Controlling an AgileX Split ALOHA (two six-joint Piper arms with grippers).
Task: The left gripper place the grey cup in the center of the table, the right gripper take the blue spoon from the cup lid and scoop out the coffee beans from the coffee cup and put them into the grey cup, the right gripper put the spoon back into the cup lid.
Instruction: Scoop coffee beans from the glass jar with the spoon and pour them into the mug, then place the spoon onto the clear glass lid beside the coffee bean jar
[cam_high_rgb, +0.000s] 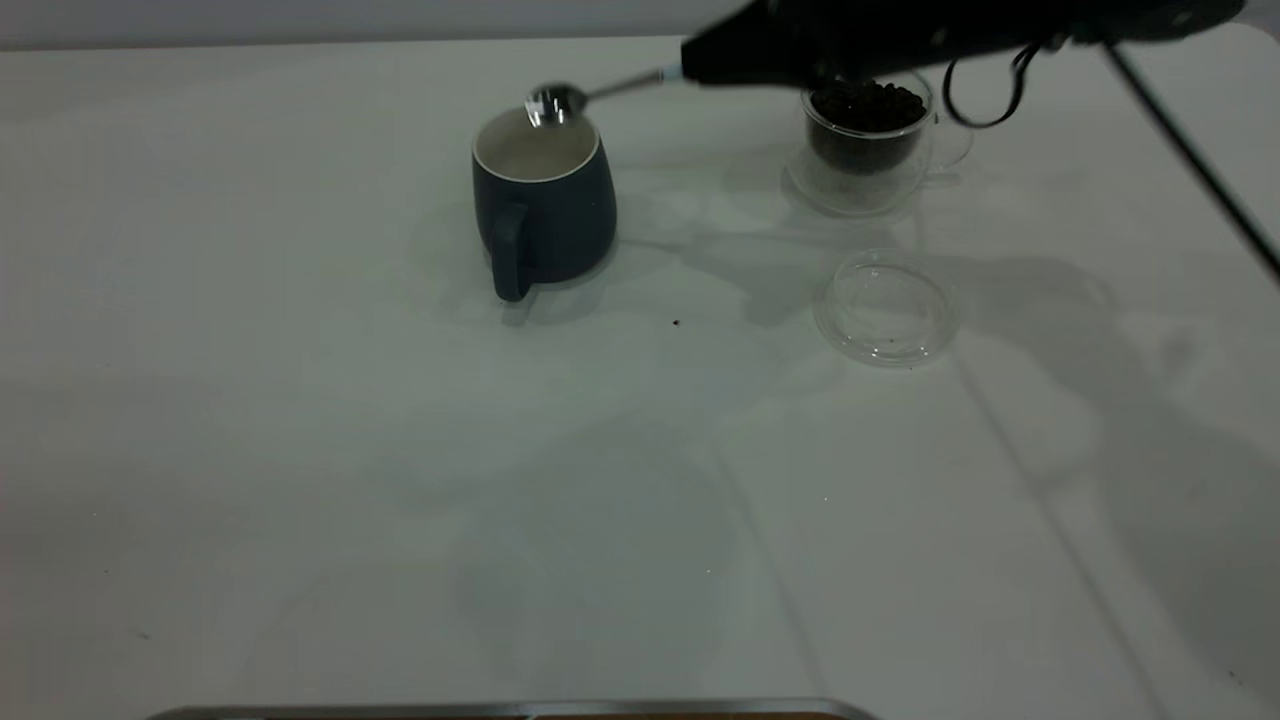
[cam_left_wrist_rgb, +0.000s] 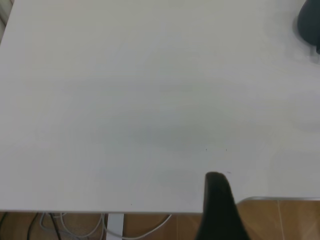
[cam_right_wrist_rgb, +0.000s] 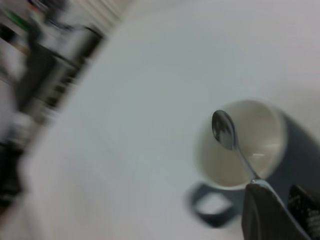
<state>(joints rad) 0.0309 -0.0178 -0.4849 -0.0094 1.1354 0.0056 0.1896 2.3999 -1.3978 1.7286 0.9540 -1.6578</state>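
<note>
One spoon in play: the right gripper is clenched on the blue spoon by its handle end, stem reaching left so the bowl hangs over the far rim of the grey cup, which sits left of centre on the table. Bowl looks empty and no coffee beans show inside the cup, so I'd judge this the tip-out or just after; roll the wrist with the bowl inside the rim. Coffee cup sits far right, cup lid just nearer; left gripper parked at the table's edge, can't tell its finger state.
</note>
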